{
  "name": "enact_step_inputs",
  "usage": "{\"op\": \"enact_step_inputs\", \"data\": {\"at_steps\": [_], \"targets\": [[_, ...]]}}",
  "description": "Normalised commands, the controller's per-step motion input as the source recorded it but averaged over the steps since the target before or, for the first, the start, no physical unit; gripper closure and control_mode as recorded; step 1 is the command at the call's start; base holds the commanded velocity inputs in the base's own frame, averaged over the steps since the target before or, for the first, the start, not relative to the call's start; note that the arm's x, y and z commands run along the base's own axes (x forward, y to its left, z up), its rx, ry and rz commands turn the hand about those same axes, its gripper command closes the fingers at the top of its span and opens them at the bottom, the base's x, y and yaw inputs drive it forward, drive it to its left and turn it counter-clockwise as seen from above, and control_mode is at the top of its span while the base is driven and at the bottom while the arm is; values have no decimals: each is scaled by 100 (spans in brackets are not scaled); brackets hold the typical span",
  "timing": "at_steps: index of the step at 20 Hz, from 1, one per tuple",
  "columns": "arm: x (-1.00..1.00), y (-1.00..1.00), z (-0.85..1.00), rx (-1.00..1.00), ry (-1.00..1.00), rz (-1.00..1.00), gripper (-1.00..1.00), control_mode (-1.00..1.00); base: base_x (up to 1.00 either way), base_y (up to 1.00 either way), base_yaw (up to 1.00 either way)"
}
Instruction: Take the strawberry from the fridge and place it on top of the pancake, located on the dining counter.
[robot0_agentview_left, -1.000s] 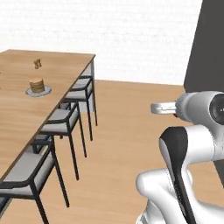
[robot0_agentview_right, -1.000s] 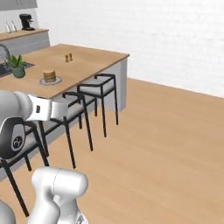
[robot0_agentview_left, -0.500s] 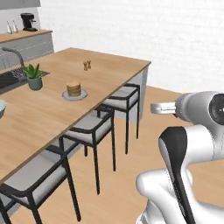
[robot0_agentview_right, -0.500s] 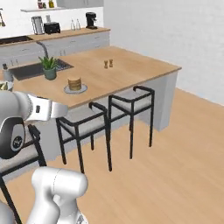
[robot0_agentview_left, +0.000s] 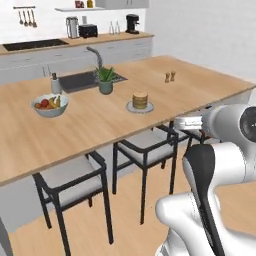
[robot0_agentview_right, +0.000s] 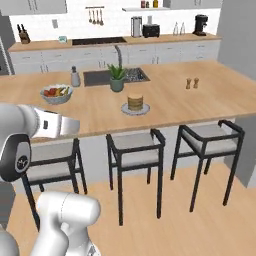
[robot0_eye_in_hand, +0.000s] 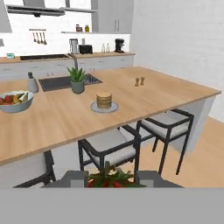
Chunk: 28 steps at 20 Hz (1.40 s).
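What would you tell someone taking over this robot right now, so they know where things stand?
Gripper: shut on the strawberry, red fruit with green leaves between the fingertips in the hand view.
Pancake: on its grey plate on the dining counter, beyond the chairs.
Done: strawberry fetched, robot faces the counter.
Left: reach over and set the strawberry on top of the pancake.

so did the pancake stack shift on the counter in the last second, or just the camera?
No, just the camera. The tan pancake stack on its grey plate sits between the potted plant and the two small shakers, as before; the base drove.
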Motion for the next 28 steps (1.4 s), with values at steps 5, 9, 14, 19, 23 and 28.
{"op": "enact_step_inputs", "data": {"at_steps": [5,9,14,19,23,28], "targets": [[0,0,0,0,0,0,100,100,0,-30,76],[0,0,0,0,0,0,100,100,0,-100,27],[0,0,0,0,0,0,100,100,-3,-100,10],[0,0,0,0,0,0,100,100,60,-73,10],[0,0,0,0,0,0,100,100,100,-35,9],[0,0,0,0,0,0,100,100,100,-17,14]]}}
